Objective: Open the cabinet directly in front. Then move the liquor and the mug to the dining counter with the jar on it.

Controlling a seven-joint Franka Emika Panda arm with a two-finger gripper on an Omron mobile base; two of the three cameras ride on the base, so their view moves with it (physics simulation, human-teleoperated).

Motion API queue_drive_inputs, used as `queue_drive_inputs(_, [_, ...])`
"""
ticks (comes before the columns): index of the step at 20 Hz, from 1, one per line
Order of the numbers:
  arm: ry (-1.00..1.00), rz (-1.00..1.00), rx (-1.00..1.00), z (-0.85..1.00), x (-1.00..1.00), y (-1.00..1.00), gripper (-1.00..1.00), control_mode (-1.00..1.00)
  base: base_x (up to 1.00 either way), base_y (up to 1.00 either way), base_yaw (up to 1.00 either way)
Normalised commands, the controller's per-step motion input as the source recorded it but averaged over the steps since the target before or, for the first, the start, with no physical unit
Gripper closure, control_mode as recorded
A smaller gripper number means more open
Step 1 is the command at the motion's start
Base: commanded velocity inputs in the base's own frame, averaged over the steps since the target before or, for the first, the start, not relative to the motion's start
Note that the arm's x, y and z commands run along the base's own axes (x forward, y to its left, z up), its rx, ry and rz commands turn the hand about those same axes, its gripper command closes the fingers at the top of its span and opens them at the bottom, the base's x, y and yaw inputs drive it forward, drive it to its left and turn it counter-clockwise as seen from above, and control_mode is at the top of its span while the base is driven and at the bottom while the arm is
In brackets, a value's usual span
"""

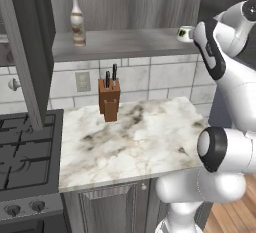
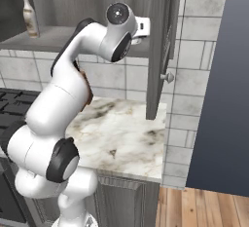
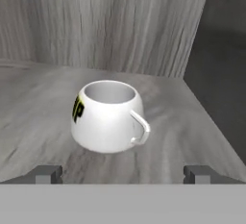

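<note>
Just before the mug (image 3: 108, 116), the end effector (image 3: 123, 174) stands wide and empty, its tips either side and apart from it. Upright on the grey wood-grain shelf of the cabinet (image 1: 125, 44), the mug sits at the right end; the liquor (image 1: 77, 21) stands far left of it. Below the mug lies a marble bench (image 1: 135, 142) with a knife block (image 1: 109, 99), backed by tile.

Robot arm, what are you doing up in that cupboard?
The cabinet doors are already open, and the arm is reaching up to its shelf. Its end effector is open and lined up in front of the white mug, which sits upright on the shelf, not yet held. The liquor bottle stands at the other end of the same shelf. Below, a knife block stands on the marble worktop.
</note>
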Motion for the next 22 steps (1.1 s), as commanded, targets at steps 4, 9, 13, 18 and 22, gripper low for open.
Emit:
queue_drive_inputs(4, [0.05, 0.00, 0.00, -0.04, 0.40, 0.00, -1.00, -1.00, 0.00, 0.00, 0.00])
queue_drive_inputs(9, [0.12, 0.00, 0.00, -0.02, 0.30, -0.18, -1.00, -1.00, 0.00, 0.00, 0.00])
queue_drive_inputs(13, [0.05, 0.00, 0.00, 0.00, 0.27, -0.19, -1.00, -1.00, 0.00, 0.00, 0.00])
queue_drive_inputs(18, [0.00, 0.00, 0.00, 0.00, 0.23, -0.05, -1.00, -1.00, 0.00, 0.00, 0.00])
queue_drive_inputs(22, [-0.03, 0.00, 0.00, -0.13, 0.08, 0.00, -1.00, -1.00, 0.00, 0.00, 0.00])
